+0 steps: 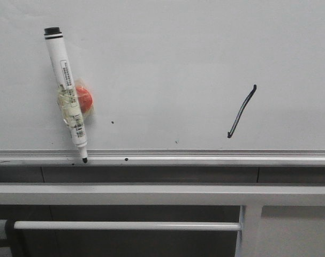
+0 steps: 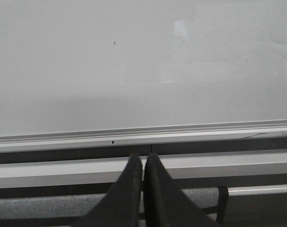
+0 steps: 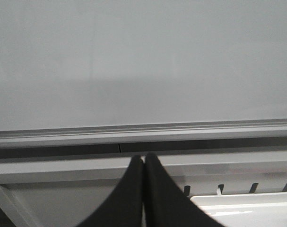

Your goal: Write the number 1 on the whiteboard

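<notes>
The whiteboard [image 1: 167, 59] fills the front view, with a silver ledge [image 1: 205, 156] along its lower edge. A slanted black stroke, the number 1 [image 1: 241, 111], stands on its right half. A white marker [image 1: 67, 91] with a black tip hangs tilted at the left, taped to an orange round magnet [image 1: 84, 99], tip touching the ledge. Neither gripper shows in the front view. My left gripper [image 2: 143, 159] is shut and empty, below the whiteboard [image 2: 143, 66]. My right gripper [image 3: 144, 158] is also shut and empty, below the whiteboard [image 3: 143, 61].
Grey horizontal rails [image 1: 151, 194] and a thin white bar [image 1: 125, 225] run beneath the ledge. A few tiny dark specks [image 1: 112, 122] dot the board. A white tray-like edge [image 3: 247, 203] lies low in the right wrist view.
</notes>
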{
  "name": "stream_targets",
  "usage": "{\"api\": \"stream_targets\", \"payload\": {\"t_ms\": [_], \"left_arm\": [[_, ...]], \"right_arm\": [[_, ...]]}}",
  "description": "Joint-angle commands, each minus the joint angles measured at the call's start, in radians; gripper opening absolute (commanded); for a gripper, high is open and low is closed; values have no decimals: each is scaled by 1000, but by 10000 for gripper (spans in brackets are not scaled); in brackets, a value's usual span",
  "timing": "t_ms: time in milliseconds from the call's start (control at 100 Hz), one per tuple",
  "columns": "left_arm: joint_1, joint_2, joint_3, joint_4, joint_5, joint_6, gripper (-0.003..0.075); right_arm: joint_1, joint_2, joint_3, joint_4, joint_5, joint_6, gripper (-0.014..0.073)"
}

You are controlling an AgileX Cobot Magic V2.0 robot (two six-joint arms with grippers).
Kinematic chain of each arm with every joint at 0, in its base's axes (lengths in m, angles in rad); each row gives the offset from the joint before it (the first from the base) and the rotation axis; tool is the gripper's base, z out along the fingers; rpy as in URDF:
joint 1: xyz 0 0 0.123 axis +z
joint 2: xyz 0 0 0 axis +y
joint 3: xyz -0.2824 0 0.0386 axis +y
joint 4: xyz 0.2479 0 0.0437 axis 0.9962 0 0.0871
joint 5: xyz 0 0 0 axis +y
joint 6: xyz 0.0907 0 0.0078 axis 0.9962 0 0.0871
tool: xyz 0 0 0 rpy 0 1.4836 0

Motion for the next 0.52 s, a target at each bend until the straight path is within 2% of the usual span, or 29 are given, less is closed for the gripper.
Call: {"api": "stream_targets", "payload": {"t_ms": [0, 510], "left_arm": [[3, -24, 6, -4, -74, -9, -20], [3, -24, 6, -11, -72, -9, -20]], "right_arm": [[-1, -14, 27, -14, -13, -3, -64], [-1, -14, 27, -14, -13, -3, -64]]}}
